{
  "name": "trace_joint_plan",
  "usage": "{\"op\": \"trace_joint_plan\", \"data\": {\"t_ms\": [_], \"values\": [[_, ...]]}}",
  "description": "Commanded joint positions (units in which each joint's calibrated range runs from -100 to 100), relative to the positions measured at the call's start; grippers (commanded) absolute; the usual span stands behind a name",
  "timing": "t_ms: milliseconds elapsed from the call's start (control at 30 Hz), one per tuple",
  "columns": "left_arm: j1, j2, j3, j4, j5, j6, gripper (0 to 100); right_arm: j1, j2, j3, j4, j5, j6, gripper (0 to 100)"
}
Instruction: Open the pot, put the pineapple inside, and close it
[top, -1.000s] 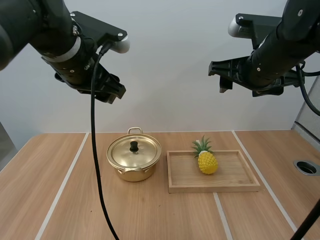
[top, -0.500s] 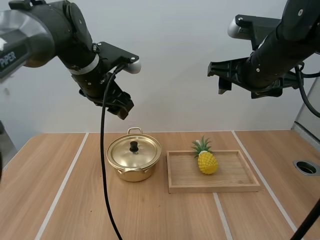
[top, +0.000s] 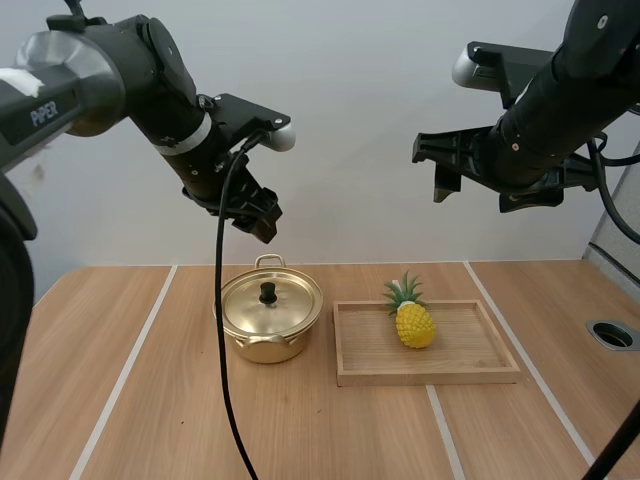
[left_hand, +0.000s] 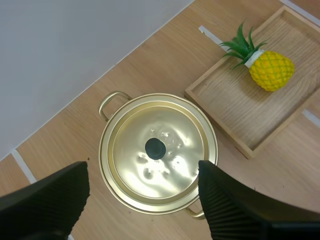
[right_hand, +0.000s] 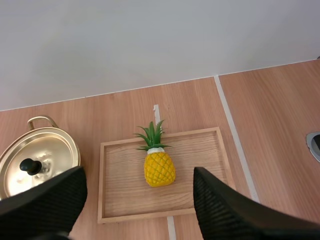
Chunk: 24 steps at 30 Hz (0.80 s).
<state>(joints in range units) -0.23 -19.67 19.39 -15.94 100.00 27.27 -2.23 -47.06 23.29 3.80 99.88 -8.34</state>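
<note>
A gold pot (top: 268, 318) stands on the table with its lid on, a black knob (top: 268, 292) at the lid's centre. To its right a pineapple (top: 413, 320) lies in a wooden tray (top: 475, 350). My left gripper (top: 257, 213) hangs high above the pot. In the left wrist view its fingers (left_hand: 47, 197) stand wide apart, open and empty, straight over the lid (left_hand: 165, 165), with the pineapple (left_hand: 271, 70) and tray (left_hand: 232, 107) beside. My right gripper (top: 447, 165) hovers high over the tray, open (right_hand: 137, 177) with nothing held, above the pineapple (right_hand: 159, 168) and the tray.
A round metal-rimmed hole (top: 612, 334) is set in the tabletop at the far right. Pale strips (top: 125, 370) run front to back across the wood. A plain wall rises behind the table.
My left arm has swung right and down, bringing its gripper over the pot. My right arm has shifted only slightly. Pot, pineapple and tray are unmoved.
</note>
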Motion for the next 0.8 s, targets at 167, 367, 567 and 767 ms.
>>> {"op": "trace_joint_plan", "data": {"t_ms": [167,367,567,767], "values": [[-0.13,4.4,-0.3,-1.0,0.0,6.4,100,-0.2,-0.5,-0.3,1.8,0.1,-1.0,100],[-0.29,9.8,-0.3,-0.8,0.0,6.9,100,-0.2,-0.5,-0.3,2.9,0.1,-1.3,100],[-2.05,13.9,-0.3,-0.6,0.0,5.9,100,-0.2,-0.5,-0.3,3.0,0.1,-1.3,100],[-5.17,16.0,-0.3,5.2,-1.3,2.4,100,-0.2,-0.5,-0.3,3.0,0.1,-1.3,100]]}}
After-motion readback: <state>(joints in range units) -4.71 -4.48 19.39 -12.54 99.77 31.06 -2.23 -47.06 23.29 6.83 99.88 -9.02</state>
